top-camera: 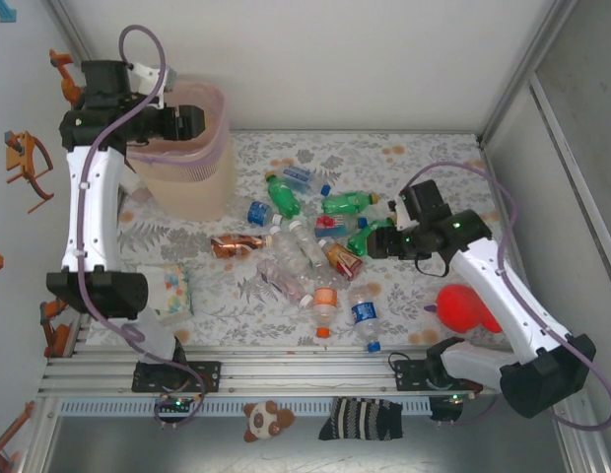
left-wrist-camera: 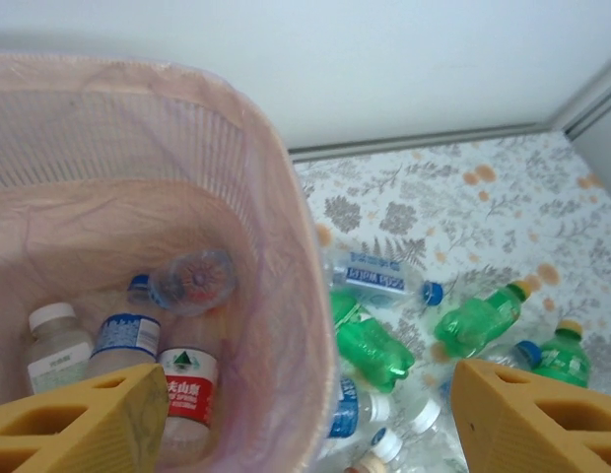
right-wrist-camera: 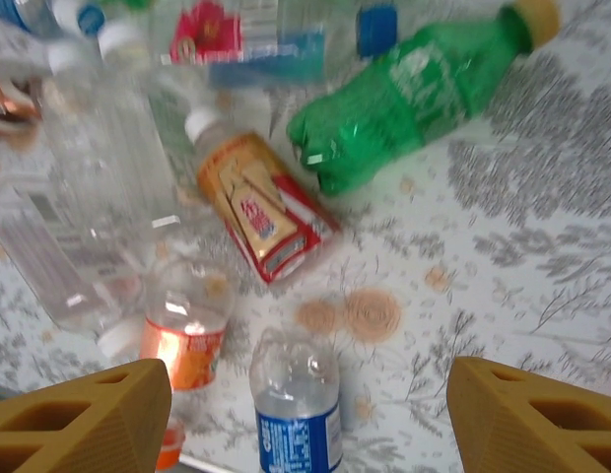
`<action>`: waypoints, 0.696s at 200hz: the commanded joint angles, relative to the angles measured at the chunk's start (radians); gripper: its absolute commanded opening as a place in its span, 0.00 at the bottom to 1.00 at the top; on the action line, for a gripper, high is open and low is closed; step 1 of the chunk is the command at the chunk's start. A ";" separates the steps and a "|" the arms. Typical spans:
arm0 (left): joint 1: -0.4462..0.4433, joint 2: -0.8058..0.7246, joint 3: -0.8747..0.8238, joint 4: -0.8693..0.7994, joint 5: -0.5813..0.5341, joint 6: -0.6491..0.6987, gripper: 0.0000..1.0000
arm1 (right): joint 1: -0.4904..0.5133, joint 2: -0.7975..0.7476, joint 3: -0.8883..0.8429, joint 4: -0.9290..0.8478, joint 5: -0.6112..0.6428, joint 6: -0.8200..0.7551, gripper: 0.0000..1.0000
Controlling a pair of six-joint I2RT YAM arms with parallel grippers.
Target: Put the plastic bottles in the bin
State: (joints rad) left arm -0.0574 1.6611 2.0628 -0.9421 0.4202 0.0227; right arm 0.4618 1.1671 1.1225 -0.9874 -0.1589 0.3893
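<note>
Upper left of the overhead frame: left gripper [top-camera: 192, 122] spread wide and empty, hanging above the pink bin [top-camera: 202, 187], several plastic bottles [left-wrist-camera: 123, 340] lying at its bottom in the wrist view. Centre of the frame: loose bottles [top-camera: 305, 251] scattered over the floral table [top-camera: 434, 158], just right of the bin. Centre right: right gripper [top-camera: 376, 242] likewise released, nothing between its fingers, close beside a green bottle [right-wrist-camera: 414, 94].
</note>
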 commanded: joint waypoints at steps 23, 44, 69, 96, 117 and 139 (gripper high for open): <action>0.008 -0.265 -0.386 0.365 0.126 -0.175 0.77 | 0.122 0.069 -0.085 -0.017 0.038 0.062 0.76; 0.007 -0.374 -0.550 0.508 0.188 -0.263 0.77 | 0.177 0.119 -0.129 0.008 0.030 0.077 0.79; 0.005 -0.465 -0.663 0.569 0.211 -0.329 0.77 | 0.218 0.179 -0.182 0.053 0.016 0.101 0.82; 0.001 -0.543 -0.744 0.588 0.212 -0.358 0.77 | 0.267 0.250 -0.218 0.108 -0.018 0.107 0.83; 0.001 -0.587 -0.789 0.595 0.200 -0.372 0.77 | 0.289 0.311 -0.228 0.130 -0.023 0.108 0.83; 0.000 -0.624 -0.828 0.602 0.183 -0.387 0.77 | 0.293 0.360 -0.231 0.136 0.023 0.109 0.82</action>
State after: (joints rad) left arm -0.0574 1.0760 1.2659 -0.3908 0.5991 -0.3206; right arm 0.7475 1.4906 0.9020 -0.8726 -0.1673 0.4759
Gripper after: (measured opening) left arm 0.773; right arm 0.828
